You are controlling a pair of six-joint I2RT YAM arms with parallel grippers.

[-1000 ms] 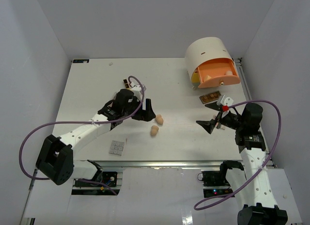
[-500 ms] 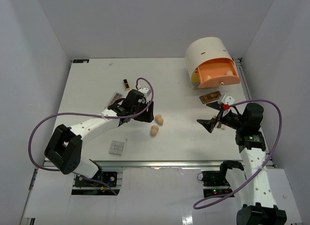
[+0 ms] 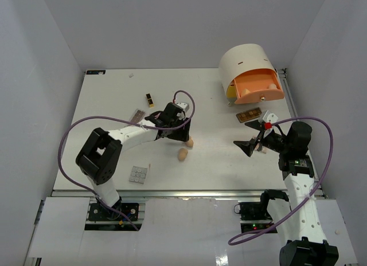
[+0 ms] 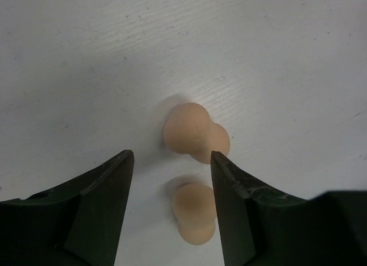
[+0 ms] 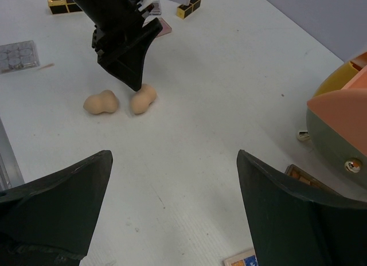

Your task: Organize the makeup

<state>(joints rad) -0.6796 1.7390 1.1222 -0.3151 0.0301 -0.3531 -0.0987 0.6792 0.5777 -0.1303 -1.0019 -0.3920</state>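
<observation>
While the left tool (image 3: 187, 138) hovers low over the middle of the worktop (image 3: 218, 163), its jaws stand apart with nothing clamped. Left wrist view: one tan sponge (image 4: 196, 134) lies just beyond the fingertips (image 4: 123, 160), toward 12 o'clock. A second sponge (image 4: 195, 219) sits lower in the gap, blurred; cannot tell if it touches either finger. Right tool (image 3: 248, 137) at 3 o'clock of the sponges, well apart from them, jaws spread wide and empty. Cream drawer unit (image 3: 246, 62) at 1 o'clock, orange drawer (image 3: 261, 91) pulled out. Brown palette (image 3: 249, 114) just in front of it. Lipstick tube (image 3: 149, 98) at 10 o'clock.

Step in hand, as I judge it: lining up a sponge pick, early in the sorting. The two sponges lie close together, so the next move calls for centring one alone between the fingers, then a soft squeeze, as the foam will likely give. A carry toward the open drawer seems likely after that.
</observation>
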